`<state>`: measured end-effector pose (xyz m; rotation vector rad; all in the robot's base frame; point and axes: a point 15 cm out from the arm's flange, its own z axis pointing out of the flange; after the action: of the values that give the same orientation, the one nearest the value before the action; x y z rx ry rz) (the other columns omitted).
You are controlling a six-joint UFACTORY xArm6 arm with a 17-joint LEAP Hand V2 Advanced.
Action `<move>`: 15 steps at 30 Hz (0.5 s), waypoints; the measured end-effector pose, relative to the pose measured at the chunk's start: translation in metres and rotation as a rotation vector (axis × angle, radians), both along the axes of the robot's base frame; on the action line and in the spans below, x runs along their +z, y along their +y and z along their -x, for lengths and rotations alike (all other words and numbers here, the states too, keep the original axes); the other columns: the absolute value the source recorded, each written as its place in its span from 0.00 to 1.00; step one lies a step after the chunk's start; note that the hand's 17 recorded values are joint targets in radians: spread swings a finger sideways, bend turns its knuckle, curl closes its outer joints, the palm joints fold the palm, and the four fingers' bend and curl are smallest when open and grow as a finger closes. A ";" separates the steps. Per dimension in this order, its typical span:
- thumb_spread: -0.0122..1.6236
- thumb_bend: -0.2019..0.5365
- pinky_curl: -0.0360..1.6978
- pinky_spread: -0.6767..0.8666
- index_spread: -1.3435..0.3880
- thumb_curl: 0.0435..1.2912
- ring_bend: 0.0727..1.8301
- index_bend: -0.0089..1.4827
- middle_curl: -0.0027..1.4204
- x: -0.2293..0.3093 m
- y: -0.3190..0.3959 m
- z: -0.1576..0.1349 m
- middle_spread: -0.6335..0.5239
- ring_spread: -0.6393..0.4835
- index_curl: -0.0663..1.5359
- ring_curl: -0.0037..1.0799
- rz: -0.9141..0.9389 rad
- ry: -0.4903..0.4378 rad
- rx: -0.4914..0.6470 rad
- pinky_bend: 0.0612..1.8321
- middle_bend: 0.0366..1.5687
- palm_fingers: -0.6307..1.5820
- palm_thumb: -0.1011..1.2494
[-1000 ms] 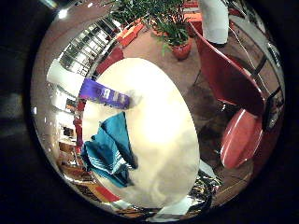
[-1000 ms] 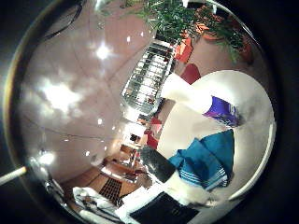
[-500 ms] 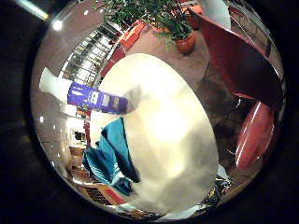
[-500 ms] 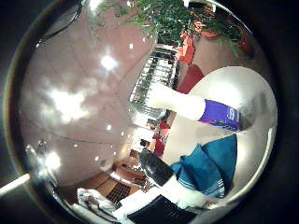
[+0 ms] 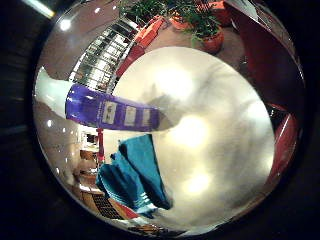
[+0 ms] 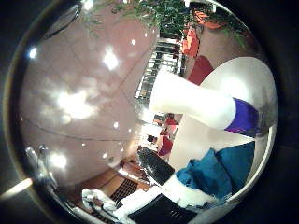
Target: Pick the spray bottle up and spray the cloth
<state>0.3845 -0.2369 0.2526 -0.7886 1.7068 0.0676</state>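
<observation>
The spray bottle (image 5: 112, 111) has a purple body and a white top and stands on a round white table (image 5: 215, 115). It fills much of both palm views, so it is close to the palm. A teal cloth (image 5: 135, 177) lies crumpled on the table right beside the bottle's base. Part of my hand (image 6: 163, 186) shows in the thumb side view as a black-tipped white finger reaching out beside the cloth. That finger is straight and apart from the bottle, and nothing is held.
Red chairs (image 5: 285, 145) stand at the table's far side. A potted plant (image 5: 207, 30) is on the floor beyond the table. A metal rack (image 5: 100, 60) stands behind the bottle.
The bottle has grown steadily larger in both views, as the palm has come closer to it. Bottle and cloth keep their places on the table.
</observation>
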 end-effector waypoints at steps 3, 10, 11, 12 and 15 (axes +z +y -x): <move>0.65 0.24 0.20 0.66 0.75 0.20 0.20 0.11 0.24 -0.001 0.004 -0.011 0.75 0.78 0.20 0.24 0.001 0.013 0.013 0.19 0.15 0.32 0.43; 0.65 0.25 0.19 0.65 0.75 0.20 0.23 0.11 0.25 -0.008 0.023 -0.036 0.74 0.77 0.21 0.24 0.037 0.053 0.050 0.16 0.17 0.38 0.46; 0.65 0.25 0.19 0.65 0.75 0.21 0.24 0.11 0.25 -0.009 0.026 -0.039 0.73 0.77 0.21 0.25 0.041 0.058 0.056 0.15 0.18 0.39 0.46; 0.64 0.25 0.19 0.65 0.75 0.21 0.25 0.11 0.26 -0.010 0.030 -0.041 0.71 0.76 0.22 0.25 0.043 0.062 0.064 0.15 0.19 0.41 0.48; 0.63 0.26 0.18 0.61 0.72 0.22 0.33 0.11 0.29 -0.013 0.044 -0.050 0.61 0.66 0.22 0.28 0.049 0.075 0.089 0.14 0.27 0.50 0.53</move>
<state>0.4341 -0.1934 0.2392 -0.9085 1.7487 0.1187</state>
